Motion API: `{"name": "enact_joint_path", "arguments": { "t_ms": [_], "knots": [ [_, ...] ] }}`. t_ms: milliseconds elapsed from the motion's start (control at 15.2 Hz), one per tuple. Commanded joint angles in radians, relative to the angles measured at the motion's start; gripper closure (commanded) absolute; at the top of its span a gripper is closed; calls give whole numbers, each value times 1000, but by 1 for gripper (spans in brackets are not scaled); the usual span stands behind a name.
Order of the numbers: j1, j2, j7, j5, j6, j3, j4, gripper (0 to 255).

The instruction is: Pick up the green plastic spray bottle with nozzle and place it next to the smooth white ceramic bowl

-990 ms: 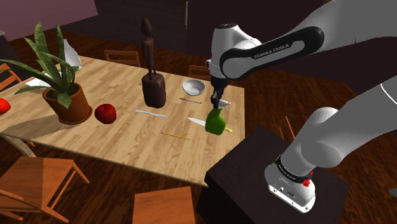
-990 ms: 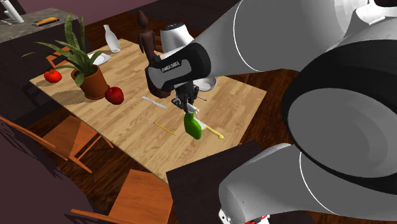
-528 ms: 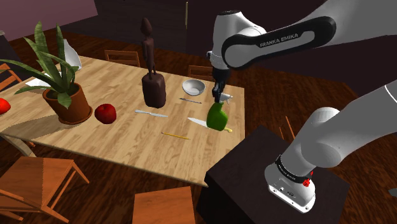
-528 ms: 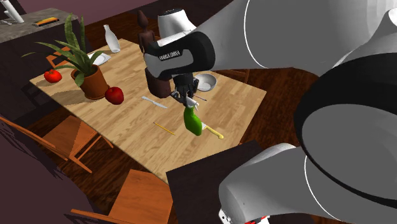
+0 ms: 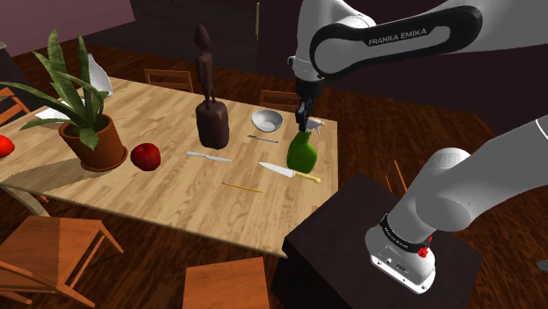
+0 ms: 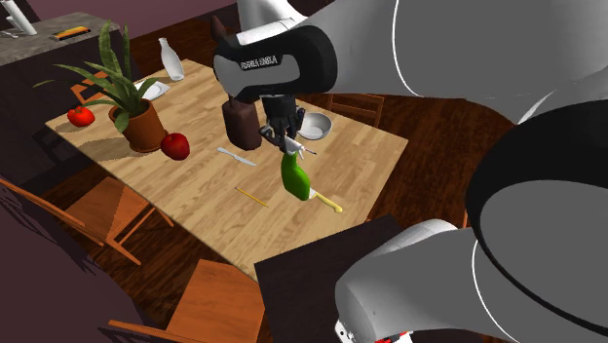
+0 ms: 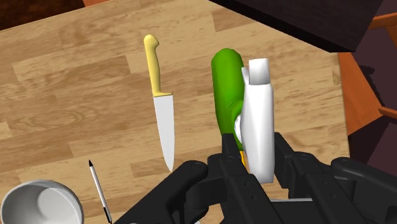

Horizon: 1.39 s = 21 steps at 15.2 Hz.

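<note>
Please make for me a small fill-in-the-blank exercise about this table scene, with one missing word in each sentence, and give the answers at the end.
1. The gripper is shut on the ____ spray bottle.
2. The knife lying on the table has a ____ handle.
3. The red apple sits beside the potted ____.

Missing words: green; yellow; plant
</note>
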Motion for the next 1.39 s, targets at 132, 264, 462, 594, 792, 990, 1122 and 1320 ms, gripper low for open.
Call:
{"name": "enact_joint_path", "arguments": {
  "t_ms": [132,264,462,594,792,990,1122,1320],
  "knots": [
    [1,-11,-3,2,-56,0,45,255],
    [1,-15,-4,2,-84,0,69,255],
    [1,-19,-7,3,-125,0,106,255],
    [0,-21,-9,3,-152,0,131,255],
    [0,-22,-11,3,-193,0,170,255],
    [0,-21,-13,3,-233,0,212,255],
    [0,-19,-15,3,-259,0,240,255],
    [0,-15,-17,3,-299,0,284,255]
  ]
}}
